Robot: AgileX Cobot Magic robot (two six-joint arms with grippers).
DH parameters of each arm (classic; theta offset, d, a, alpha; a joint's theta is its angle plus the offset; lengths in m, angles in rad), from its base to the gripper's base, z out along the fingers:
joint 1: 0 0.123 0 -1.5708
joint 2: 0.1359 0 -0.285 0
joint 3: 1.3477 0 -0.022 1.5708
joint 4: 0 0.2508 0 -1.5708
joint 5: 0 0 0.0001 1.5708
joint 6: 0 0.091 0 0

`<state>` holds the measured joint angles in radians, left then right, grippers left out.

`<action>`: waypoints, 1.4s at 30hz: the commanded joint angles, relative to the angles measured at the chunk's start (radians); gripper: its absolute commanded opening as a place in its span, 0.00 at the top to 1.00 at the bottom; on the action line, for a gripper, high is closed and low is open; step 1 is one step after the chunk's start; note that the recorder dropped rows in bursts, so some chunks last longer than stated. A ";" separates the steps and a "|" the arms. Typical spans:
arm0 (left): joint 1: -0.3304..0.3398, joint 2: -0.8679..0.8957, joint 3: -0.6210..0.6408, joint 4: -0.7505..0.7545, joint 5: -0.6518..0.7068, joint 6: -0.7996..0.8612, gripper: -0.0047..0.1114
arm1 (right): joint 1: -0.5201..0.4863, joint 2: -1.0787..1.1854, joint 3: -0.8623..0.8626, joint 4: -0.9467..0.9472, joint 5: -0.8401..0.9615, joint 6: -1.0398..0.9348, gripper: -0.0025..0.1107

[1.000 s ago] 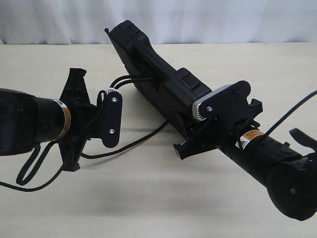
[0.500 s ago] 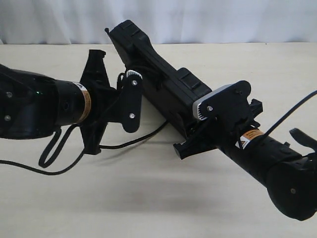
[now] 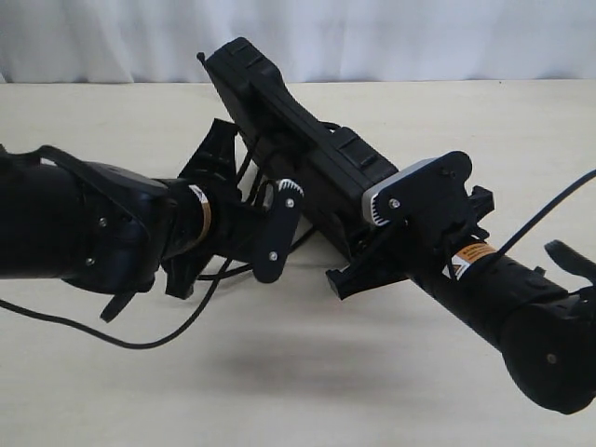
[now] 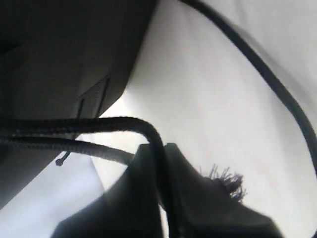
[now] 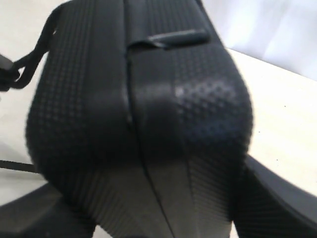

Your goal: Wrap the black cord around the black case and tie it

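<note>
The black case (image 3: 279,121) stands tilted on one long edge, its near end clamped in my right gripper (image 3: 365,250). In the right wrist view the case (image 5: 143,99) fills the space between the jaws, with the right gripper (image 5: 158,210) shut on it. My left gripper (image 3: 253,186) is close against the case's left side, its tips hidden behind the wrist mount. The left wrist view shows the left gripper (image 4: 161,151) shut on the black cord (image 4: 114,123), whose two strands run to the case (image 4: 64,49). A frayed tuft (image 4: 229,181) pokes out beside one finger. Slack cord (image 3: 154,343) trails over the table.
The beige table (image 3: 307,391) ends at a white curtain (image 3: 419,37) at the back. A glossy robot cable (image 3: 549,209) arcs above the right arm. Both bulky arms take up the left and lower right of the exterior view.
My left arm has swung right and rolled, bringing the held cord from well left of the case up against its side. The right gripper and the case have stayed still.
</note>
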<state>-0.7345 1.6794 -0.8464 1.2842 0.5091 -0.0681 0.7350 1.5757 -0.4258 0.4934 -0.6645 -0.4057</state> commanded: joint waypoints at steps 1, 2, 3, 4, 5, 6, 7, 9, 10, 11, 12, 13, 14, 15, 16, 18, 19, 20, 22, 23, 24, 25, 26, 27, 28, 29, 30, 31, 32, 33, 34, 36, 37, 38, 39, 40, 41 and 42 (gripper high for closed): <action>-0.010 -0.023 -0.044 0.012 -0.032 -0.073 0.96 | -0.001 0.021 0.019 0.015 0.223 0.015 0.94; -0.010 -0.030 -0.045 0.009 -0.064 -0.072 0.96 | -0.001 0.021 0.019 0.015 0.228 0.007 0.94; -0.010 -0.037 -0.045 0.007 -0.101 -0.072 0.96 | -0.001 0.021 0.019 0.015 0.228 -0.002 0.94; -0.010 -0.044 -0.045 -0.001 -0.128 -0.072 0.96 | -0.001 0.021 0.019 0.015 0.230 -0.006 0.94; -0.010 -0.052 -0.045 -0.011 -0.148 -0.072 0.96 | -0.001 0.021 0.019 0.015 0.233 -0.006 0.94; -0.010 -0.058 -0.045 -0.028 -0.162 -0.072 0.96 | -0.001 0.021 0.019 0.015 0.239 -0.006 0.94; -0.010 -0.066 -0.045 -0.044 -0.169 -0.072 0.96 | -0.001 0.021 0.019 0.015 0.244 -0.006 0.94; -0.010 -0.086 -0.045 -0.070 -0.178 -0.072 0.96 | -0.001 0.023 0.019 0.015 0.249 -0.019 0.92; -0.010 -0.094 -0.045 -0.074 -0.178 -0.072 0.96 | -0.001 0.027 0.019 0.015 0.249 -0.031 0.90; -0.010 -0.106 -0.045 -0.074 -0.179 -0.081 0.96 | -0.001 0.031 0.019 0.015 0.249 -0.044 0.88; -0.010 -0.115 -0.045 -0.074 -0.179 -0.095 0.96 | -0.001 0.034 0.019 0.015 0.249 -0.061 0.86; -0.010 -0.121 -0.045 -0.074 -0.179 -0.098 0.96 | -0.001 0.038 0.019 0.015 0.249 -0.070 0.83; -0.010 -0.123 -0.045 -0.074 -0.176 -0.098 0.96 | -0.001 0.043 0.019 0.015 0.252 -0.072 0.80; -0.010 -0.123 -0.045 -0.074 -0.170 -0.098 0.96 | -0.001 0.045 0.019 0.015 0.252 -0.072 0.77; -0.010 -0.123 -0.045 -0.074 -0.163 -0.098 0.96 | -0.001 0.047 0.019 0.015 0.252 -0.072 0.73; -0.010 -0.123 -0.045 -0.074 -0.138 -0.122 0.96 | -0.001 0.047 0.019 0.015 0.259 -0.072 0.63; -0.010 -0.123 -0.045 -0.074 -0.124 -0.130 0.96 | -0.001 0.047 0.019 0.015 0.259 -0.072 0.58; -0.010 -0.123 -0.045 -0.074 -0.107 -0.139 0.96 | -0.001 0.047 0.019 0.019 0.264 -0.072 0.52; -0.010 -0.123 -0.045 -0.074 -0.079 -0.153 0.96 | -0.001 0.047 0.019 0.019 0.275 -0.072 0.41; -0.010 -0.123 -0.045 -0.074 -0.072 -0.167 0.96 | -0.001 0.047 0.019 0.019 0.282 -0.072 0.36; -0.008 -0.123 -0.045 -0.074 -0.070 -0.174 0.96 | -0.001 0.043 0.019 0.019 0.293 -0.072 0.31; -0.008 -0.123 -0.045 -0.074 -0.068 -0.177 0.96 | -0.001 0.036 0.019 0.019 0.303 -0.072 0.27; -0.008 -0.123 -0.045 -0.074 -0.066 -0.188 0.96 | -0.001 0.023 0.019 0.019 0.326 -0.072 0.23; -0.008 -0.123 -0.045 -0.074 -0.066 -0.196 0.96 | -0.001 0.005 0.019 0.019 0.354 -0.072 0.21; -0.008 -0.123 -0.045 -0.074 -0.066 -0.199 0.96 | -0.001 -0.012 0.019 0.019 0.379 -0.072 0.20; -0.008 -0.123 -0.045 -0.074 -0.057 -0.199 0.96 | -0.001 -0.039 0.019 0.026 0.405 -0.066 0.19; -0.008 -0.123 -0.045 -0.074 -0.048 -0.199 0.96 | -0.001 -0.069 0.019 0.026 0.434 -0.052 0.20; -0.008 -0.123 -0.045 -0.074 -0.039 -0.199 0.96 | -0.001 -0.095 0.019 0.026 0.463 -0.046 0.20; -0.008 -0.123 -0.045 -0.072 -0.028 -0.199 0.96 | -0.001 -0.130 0.019 0.026 0.496 -0.046 0.20; -0.006 -0.123 -0.045 -0.067 -0.019 -0.199 0.96 | -0.001 -0.166 0.019 0.026 0.530 -0.046 0.20; 0.001 -0.123 -0.045 -0.067 -0.016 -0.199 0.96 | -0.001 -0.204 0.019 0.026 0.558 -0.040 0.20; 0.019 -0.123 -0.045 -0.075 0.000 -0.203 0.96 | -0.001 -0.286 0.019 0.026 0.605 -0.016 0.20; 0.031 -0.123 -0.045 -0.075 0.001 -0.212 0.96 | -0.001 -0.330 0.019 0.026 0.629 -0.006 0.20; 0.042 -0.123 -0.045 -0.075 0.001 -0.228 0.96 | -0.001 -0.366 0.019 0.026 0.644 0.006 0.20; 0.056 -0.123 -0.045 -0.075 0.001 -0.238 0.96 | -0.001 -0.410 0.019 0.031 0.648 0.021 0.20; 0.067 -0.123 -0.045 -0.075 0.001 -0.246 0.96 | -0.003 -0.453 0.019 0.039 0.639 0.038 0.20; 0.074 -0.123 -0.045 -0.075 0.001 -0.246 0.96 | -0.007 -0.486 0.019 0.047 0.627 0.053 0.20; 0.079 -0.123 -0.045 -0.075 0.001 -0.246 0.96 | -0.017 -0.524 0.019 0.057 0.603 0.055 0.20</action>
<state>-0.6732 1.5643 -0.8880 1.2104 0.5039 -0.2913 0.7350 1.1425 -0.4063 0.5306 -0.0386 -0.3802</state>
